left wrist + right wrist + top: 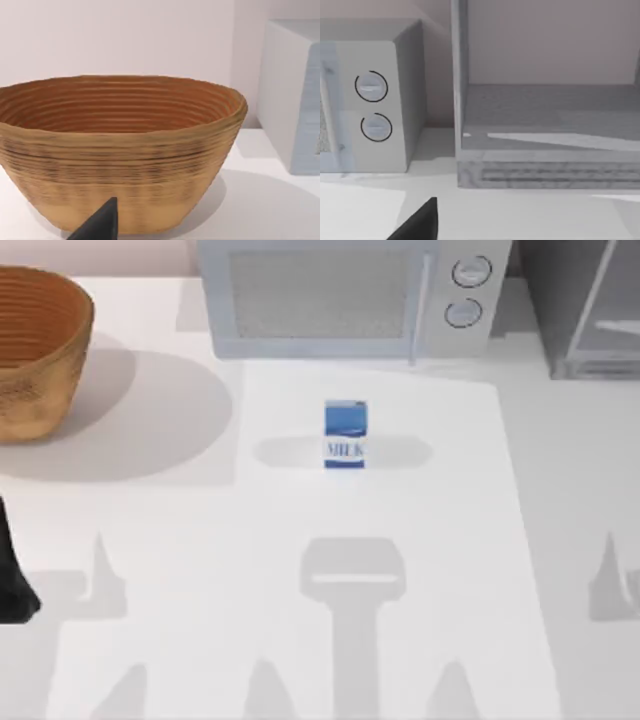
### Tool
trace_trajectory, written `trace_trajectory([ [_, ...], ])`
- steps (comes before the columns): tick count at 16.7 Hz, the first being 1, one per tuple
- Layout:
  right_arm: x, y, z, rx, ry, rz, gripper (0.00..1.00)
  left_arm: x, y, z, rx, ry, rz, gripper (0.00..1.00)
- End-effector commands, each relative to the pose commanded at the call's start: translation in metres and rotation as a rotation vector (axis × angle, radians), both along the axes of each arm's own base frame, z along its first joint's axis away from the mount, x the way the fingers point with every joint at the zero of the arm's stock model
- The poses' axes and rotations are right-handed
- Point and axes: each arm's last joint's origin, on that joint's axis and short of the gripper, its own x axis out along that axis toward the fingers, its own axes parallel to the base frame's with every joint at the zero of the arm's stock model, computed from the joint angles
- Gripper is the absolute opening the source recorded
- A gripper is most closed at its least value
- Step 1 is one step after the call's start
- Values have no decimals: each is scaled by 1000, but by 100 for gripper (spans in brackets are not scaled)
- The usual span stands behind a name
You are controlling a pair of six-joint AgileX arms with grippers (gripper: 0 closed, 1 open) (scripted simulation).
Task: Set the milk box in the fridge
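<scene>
Standing upright at the middle of the table (150,510), the milk box (345,434) is seen just before the microwave (340,295), well apart from both arms. The fridge (585,310) is set at the far right, the basket (35,350) at the far left. Whether either gripper is spread or closed cannot be told.

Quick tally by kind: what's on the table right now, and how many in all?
Milk box: 1
Fridge: 1
Microwave: 1
Woven basket: 1
Total: 4
</scene>
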Motion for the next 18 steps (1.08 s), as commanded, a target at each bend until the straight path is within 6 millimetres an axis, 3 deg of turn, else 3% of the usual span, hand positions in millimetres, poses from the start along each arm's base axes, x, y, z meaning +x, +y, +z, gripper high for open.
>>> trace_trajectory([
  [5, 1, 1, 5, 2, -3, 7, 100, 0, 0, 0, 0, 0, 0, 100],
  [9, 9, 7, 24, 8, 0, 15, 100, 0, 0, 0, 0, 0, 0, 100],
  [18, 51, 29, 67, 25, 21, 4, 100, 0, 0, 0, 0, 0, 0, 100],
])
